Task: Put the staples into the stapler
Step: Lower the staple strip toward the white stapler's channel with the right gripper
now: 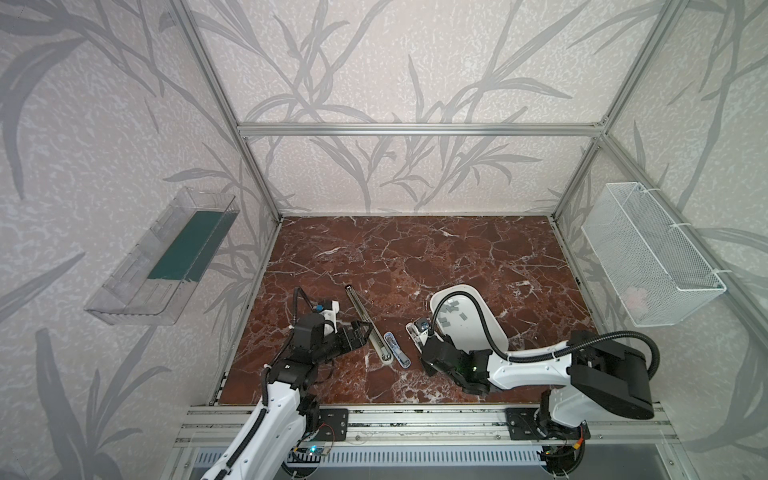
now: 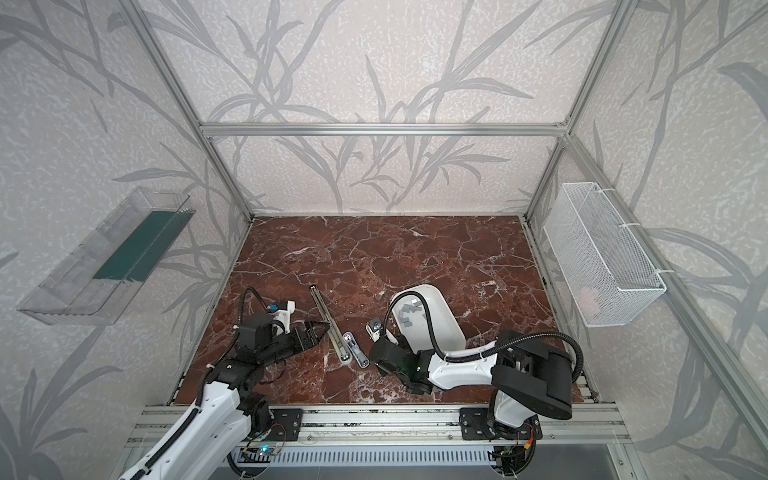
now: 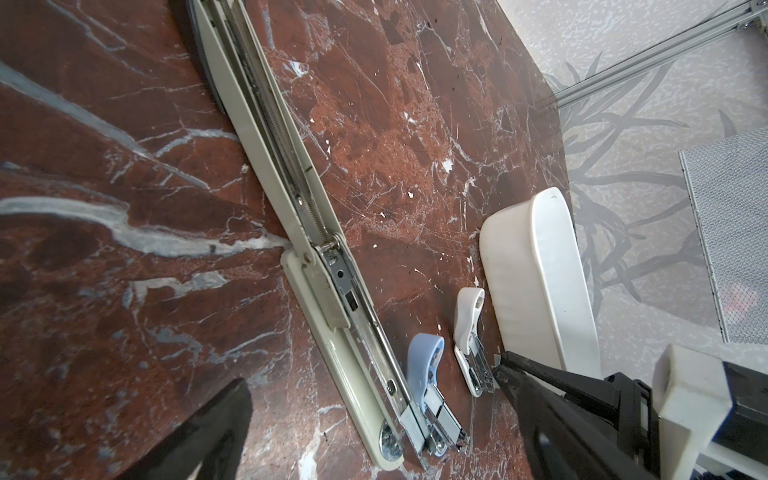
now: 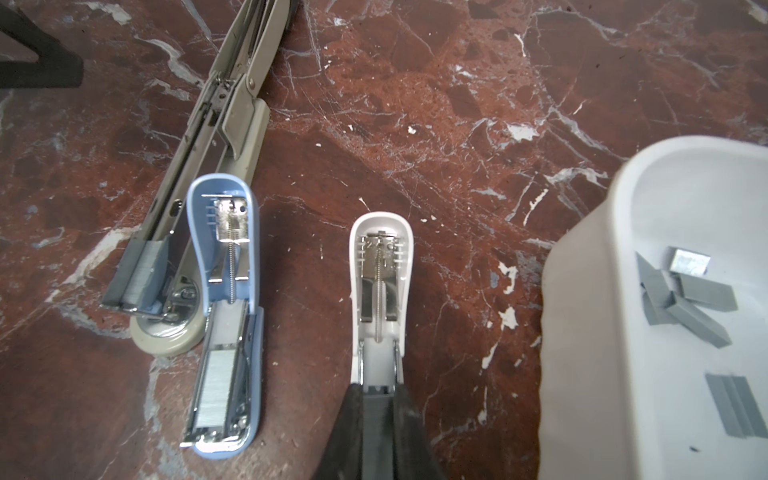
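Red marble table [image 1: 415, 257] inside leaf-papered walls [image 1: 395, 62]; left gripper [image 1: 360, 330] wide open, empty; right gripper [image 4: 377, 392] closed on staples [image 4: 377, 415] at white stapler [image 4: 380, 270].

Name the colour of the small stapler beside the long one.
Light blue stapler, clearest in the right wrist view.

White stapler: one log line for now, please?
right gripper shut on staple strip | strip at white stapler | left gripper open
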You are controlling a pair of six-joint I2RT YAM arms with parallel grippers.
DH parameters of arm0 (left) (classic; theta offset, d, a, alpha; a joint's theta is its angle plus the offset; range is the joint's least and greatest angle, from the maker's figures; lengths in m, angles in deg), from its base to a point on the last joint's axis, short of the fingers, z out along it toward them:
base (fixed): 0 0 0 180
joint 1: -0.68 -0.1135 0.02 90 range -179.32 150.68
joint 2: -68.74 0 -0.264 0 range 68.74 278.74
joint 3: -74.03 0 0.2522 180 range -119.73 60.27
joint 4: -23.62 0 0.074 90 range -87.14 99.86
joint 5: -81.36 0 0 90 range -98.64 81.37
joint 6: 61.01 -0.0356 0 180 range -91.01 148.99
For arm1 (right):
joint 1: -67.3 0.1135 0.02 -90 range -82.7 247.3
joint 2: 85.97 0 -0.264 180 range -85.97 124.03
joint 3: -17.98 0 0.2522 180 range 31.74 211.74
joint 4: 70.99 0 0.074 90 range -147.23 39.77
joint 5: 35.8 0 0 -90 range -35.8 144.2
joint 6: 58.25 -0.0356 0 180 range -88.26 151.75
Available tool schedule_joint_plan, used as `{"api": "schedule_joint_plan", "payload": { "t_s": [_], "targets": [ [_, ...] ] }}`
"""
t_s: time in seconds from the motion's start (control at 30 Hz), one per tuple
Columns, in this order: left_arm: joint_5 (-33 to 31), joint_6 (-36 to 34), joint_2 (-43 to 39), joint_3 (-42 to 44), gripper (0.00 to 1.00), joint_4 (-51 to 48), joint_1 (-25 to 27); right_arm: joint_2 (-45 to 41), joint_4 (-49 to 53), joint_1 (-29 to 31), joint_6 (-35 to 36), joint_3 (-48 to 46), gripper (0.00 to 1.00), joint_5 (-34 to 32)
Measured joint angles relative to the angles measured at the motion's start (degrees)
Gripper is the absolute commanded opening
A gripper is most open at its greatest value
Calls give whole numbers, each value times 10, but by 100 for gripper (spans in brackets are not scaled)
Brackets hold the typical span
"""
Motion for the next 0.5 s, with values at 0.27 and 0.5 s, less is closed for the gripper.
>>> {"api": "schedule_joint_plan", "payload": {
  "t_s": [0.27,0.5],
  "targets": [
    [-2,0,-3,0,99,0,0,10,0,-1,-8,3,5,0],
    [-4,0,-8,0,99,0,0,15,0,-7,-10,4,5,0]
  ]
}}
